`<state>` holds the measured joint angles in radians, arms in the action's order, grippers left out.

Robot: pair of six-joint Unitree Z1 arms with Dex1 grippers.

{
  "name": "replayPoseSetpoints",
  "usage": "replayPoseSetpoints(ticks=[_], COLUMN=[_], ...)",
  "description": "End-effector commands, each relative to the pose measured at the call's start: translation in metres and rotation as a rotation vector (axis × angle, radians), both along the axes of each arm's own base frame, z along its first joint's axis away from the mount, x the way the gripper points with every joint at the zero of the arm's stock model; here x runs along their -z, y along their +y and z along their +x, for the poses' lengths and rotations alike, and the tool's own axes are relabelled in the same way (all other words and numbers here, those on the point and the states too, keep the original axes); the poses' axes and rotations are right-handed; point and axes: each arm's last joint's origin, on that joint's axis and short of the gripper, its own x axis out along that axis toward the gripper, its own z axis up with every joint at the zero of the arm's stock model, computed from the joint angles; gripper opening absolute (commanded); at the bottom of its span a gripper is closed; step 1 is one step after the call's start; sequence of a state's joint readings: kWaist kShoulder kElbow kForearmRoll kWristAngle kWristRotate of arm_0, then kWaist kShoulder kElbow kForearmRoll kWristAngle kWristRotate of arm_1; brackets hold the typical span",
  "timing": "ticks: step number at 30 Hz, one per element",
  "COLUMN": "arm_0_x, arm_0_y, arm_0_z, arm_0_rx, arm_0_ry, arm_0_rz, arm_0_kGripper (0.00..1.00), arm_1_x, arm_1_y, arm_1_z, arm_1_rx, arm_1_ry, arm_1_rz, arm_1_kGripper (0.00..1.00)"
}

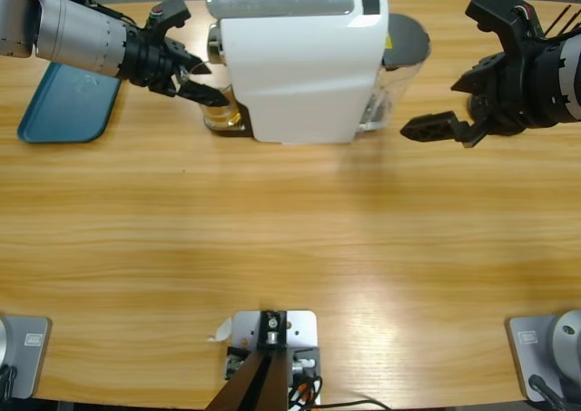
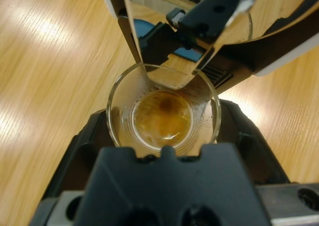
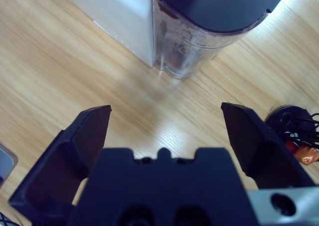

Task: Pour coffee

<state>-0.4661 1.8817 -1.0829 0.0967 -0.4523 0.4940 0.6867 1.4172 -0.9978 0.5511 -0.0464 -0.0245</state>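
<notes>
Left gripper (image 1: 207,93) closed around small clear glass cup (image 2: 163,111) of amber coffee (image 2: 162,117), parked under white coffee machine (image 1: 300,66) spout. Draw it out level toward 9 o'clock; spout overhangs the rim. Teal tray (image 1: 68,102) beyond at 9. Right gripper (image 3: 164,131) wide open, empty, near clear water tank (image 3: 209,31).
</notes>
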Motion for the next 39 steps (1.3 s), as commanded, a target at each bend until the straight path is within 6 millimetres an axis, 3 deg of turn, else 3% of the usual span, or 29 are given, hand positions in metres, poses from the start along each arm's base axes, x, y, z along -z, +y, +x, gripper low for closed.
replayPoseSetpoints(ticks=[1,7,25,39], arm_0_x=[0.023,0.02,0.022,0.006], arm_0_y=[-0.016,-0.018,-0.023,0.003], arm_0_z=[-0.003,-0.003,-0.006,-0.024], arm_0_rx=[-0.015,-0.026,0.015,-0.029], arm_0_ry=[0.07,0.049,0.079,0.059], arm_0_rz=[0.03,0.04,0.007,0.002], arm_0_kGripper=[0.098,0.001,0.0,0.0], arm_1_x=[0.012,0.011,0.011,0.009], arm_1_y=[0.002,0.003,0.004,0.004], arm_1_z=[-0.003,-0.002,-0.001,-0.001], arm_1_rx=[-0.018,-0.019,-0.008,-0.003], arm_1_ry=[0.037,0.036,0.044,0.037], arm_1_rz=[-0.021,-0.011,0.005,0.014], arm_1_kGripper=[0.978,0.964,0.964,0.964])
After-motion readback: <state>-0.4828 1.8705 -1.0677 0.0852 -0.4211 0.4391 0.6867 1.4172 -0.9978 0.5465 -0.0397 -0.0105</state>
